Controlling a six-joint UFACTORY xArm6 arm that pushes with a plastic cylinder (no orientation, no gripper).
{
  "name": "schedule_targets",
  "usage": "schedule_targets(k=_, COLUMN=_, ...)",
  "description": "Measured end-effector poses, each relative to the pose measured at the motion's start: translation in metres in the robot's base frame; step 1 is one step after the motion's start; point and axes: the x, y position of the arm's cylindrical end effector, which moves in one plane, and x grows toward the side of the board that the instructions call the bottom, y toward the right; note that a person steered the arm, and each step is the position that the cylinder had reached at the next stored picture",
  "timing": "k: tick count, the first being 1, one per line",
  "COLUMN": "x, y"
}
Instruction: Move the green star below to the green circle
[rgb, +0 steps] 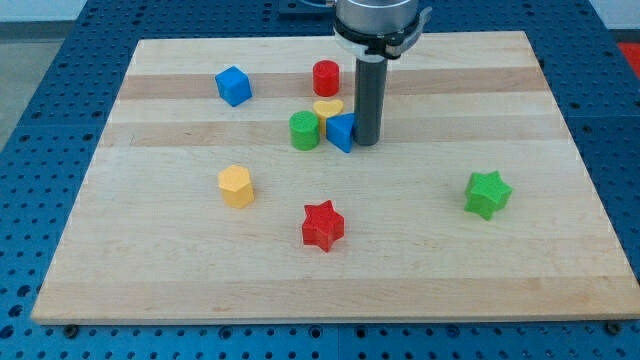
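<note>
- My tip, the lower end of the dark rod, has no jaws and holds nothing; it stands upper centre, touching the right side of a small blue block.
- The green star-shaped block lies at right of centre on the pale wooden board, well apart from the tip.
- The green round block sits just left of the blue block, below a yellow heart-shaped block.

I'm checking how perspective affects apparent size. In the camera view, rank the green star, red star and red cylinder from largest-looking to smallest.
Green star and red star: alike, unranked.
Red cylinder: smallest-looking, though it lies nearer the view's top, perhaps farther away.
</note>
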Motion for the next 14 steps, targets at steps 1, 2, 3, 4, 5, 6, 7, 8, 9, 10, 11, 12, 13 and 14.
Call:
schedule_targets(k=1, x=0.003, y=0.028)
schedule_targets(k=2, x=0.003, y=0.093)
schedule_targets(k=3, x=0.015, y=0.149)
schedule_targets(k=4, x=0.068, y=0.165)
schedule_targets(k=5, x=0.107, y=0.153)
schedule_targets(k=6, x=0.113, y=0.139)
schedule_targets(k=7, x=0.113, y=0.114)
schedule_targets(k=8, x=0.11, y=0.08)
schedule_targets(k=9, x=0.095, y=0.044)
schedule_targets(k=10, x=0.074, y=0.008)
schedule_targets(k=11, x=0.054, y=-0.025)
schedule_targets(k=12, x=0.058, y=-0.045)
schedule_targets(k=13, x=0.076, y=-0.073)
schedule_targets(k=14, x=0.076, y=-0.11)
